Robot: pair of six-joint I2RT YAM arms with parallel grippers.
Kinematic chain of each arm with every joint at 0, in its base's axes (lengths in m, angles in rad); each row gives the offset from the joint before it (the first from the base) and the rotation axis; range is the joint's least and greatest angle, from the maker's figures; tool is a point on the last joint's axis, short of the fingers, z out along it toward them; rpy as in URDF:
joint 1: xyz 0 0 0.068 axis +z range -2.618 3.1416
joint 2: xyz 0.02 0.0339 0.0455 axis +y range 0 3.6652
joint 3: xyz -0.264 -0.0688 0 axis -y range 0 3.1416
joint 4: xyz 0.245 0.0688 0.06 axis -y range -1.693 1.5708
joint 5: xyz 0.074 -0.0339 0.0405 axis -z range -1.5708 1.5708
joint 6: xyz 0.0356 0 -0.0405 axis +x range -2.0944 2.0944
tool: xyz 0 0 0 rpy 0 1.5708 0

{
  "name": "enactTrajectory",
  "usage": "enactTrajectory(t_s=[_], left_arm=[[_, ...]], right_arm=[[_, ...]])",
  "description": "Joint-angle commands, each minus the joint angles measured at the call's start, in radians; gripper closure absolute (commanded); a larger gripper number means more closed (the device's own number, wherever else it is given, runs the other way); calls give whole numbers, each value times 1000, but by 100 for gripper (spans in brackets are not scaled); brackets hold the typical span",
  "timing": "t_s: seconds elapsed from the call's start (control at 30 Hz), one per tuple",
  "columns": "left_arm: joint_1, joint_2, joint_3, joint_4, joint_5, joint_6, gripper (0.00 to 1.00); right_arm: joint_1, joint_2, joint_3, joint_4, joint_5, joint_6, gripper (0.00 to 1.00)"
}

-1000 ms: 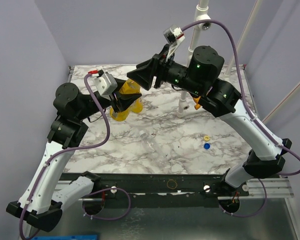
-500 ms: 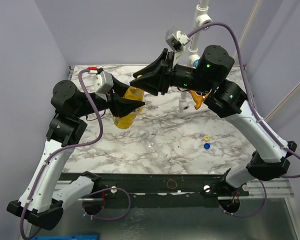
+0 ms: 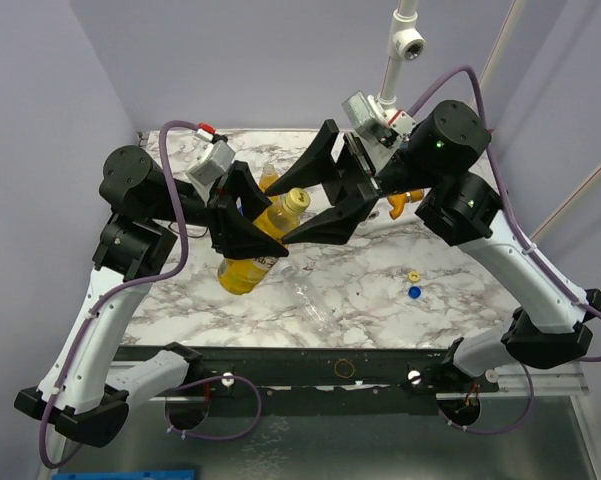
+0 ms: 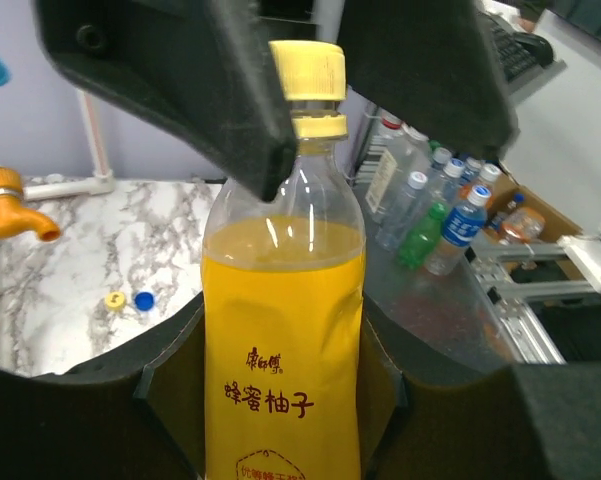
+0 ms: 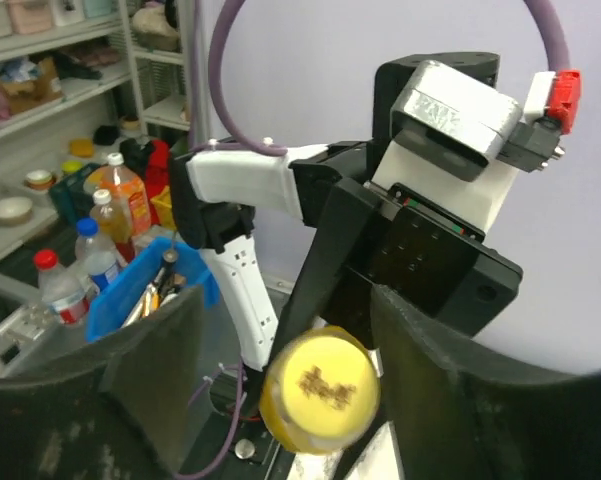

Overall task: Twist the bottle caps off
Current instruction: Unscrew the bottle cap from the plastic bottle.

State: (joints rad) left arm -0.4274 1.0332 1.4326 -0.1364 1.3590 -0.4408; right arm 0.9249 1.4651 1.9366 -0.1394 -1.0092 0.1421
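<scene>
Seen from above, the left gripper [image 3: 255, 228], left of centre, is clenched around the body of a yellow-orange bottle [image 3: 252, 255] with a yellow label. The bottle is lifted off the marble table [image 3: 365, 305] and tilted, its base towards the lower left and its neck towards the upper right. Its yellow cap [image 3: 298, 199] is on the neck, at the middle of the frame. Below it, a clear bottle [image 3: 312, 303] lies on its side on the table. Just right of the cap, the right gripper [image 3: 313, 195] has its jaws released and spread, one finger on each side of the cap. The right wrist view shows the cap end-on with a gap at both fingers. Further right on the table, a loose yellow cap [image 3: 414, 276] and a blue cap [image 3: 414, 292] lie just beside each other.
</scene>
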Motion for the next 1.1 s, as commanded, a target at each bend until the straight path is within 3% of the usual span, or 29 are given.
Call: enactTrajectory(t_s=[0.0,0.07,0.1,0.2,0.33,0.57,0.87,1.07], left_arm=[[11,-7,-32,14,-140,52,100],[12,-22,-47,-4,-249,138,100],[12,-27,-55,-17,-309,187,100],[11,-45,-78,-47,-476,330,100],[12,-62,-111,-48,-654,477,100],[12,-68,-127,-46,-729,545,100],[11,-72,-129,-45,-727,533,100],[12,-74,-125,-40,-710,502,100]], right_arm=[[25,-37,19,-95,314,-13,18],[25,-45,28,-115,505,-15,2],[25,-33,60,-155,575,-17,0],[25,35,200,-299,717,15,0],[25,55,204,-337,866,62,0],[25,93,190,-321,910,113,2],[26,115,186,-278,887,147,26],[25,115,181,-267,868,149,55]])
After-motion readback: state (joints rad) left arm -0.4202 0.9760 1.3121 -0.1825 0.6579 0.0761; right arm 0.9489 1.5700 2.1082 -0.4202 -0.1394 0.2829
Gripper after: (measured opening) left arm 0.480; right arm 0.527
